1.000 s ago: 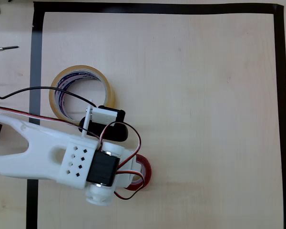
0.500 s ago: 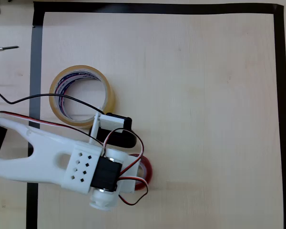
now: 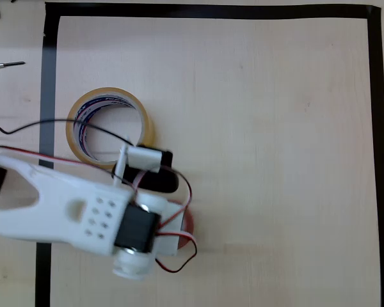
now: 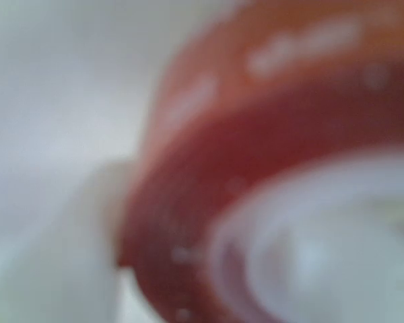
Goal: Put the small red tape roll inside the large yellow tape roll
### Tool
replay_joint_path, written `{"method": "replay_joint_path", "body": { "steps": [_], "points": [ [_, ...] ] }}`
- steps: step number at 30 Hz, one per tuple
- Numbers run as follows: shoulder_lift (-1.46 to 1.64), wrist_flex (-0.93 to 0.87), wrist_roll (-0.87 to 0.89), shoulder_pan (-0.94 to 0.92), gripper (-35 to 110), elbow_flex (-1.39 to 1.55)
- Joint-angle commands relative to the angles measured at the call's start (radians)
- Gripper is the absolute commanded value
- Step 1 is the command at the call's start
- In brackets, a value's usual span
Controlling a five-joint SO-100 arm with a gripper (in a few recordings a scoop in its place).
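The large yellow tape roll (image 3: 109, 94) lies flat at the left of the table, with red and blue print on its inner core. In the overhead view my white arm reaches in from the left, and its wrist covers most of the small red tape roll (image 3: 188, 220), leaving a thin red sliver below and right of the yellow roll. My gripper (image 3: 174, 225) is down over that red roll, its fingers hidden under the wrist. The wrist view is blurred and very close: the red roll (image 4: 256, 168) with its white core, and a pale finger (image 4: 60, 262) against its left side.
A black tape border (image 3: 375, 160) frames the light wooden table (image 3: 275, 141), whose right half has free room. A thin metal tool (image 3: 6, 64) lies outside the border at top left. A black cable (image 3: 83, 121) crosses the yellow roll.
The wrist has shifted slightly over the red roll, which showed as a half ring before and is now almost fully covered. The yellow roll has not moved.
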State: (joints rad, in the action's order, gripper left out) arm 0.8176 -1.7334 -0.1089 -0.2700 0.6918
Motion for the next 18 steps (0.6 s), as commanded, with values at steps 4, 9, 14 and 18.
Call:
{"method": "replay_joint_path", "body": {
  "steps": [4,9,14,18],
  "points": [
    [0.581,-0.075,-0.008,0.089,0,-0.092],
    [0.796,-0.075,0.023,0.169,0,0.143],
    [0.923,-0.067,0.063,0.227,0,0.364],
    [1.045,0.063,0.081,0.278,0,0.658]
  ]
}}
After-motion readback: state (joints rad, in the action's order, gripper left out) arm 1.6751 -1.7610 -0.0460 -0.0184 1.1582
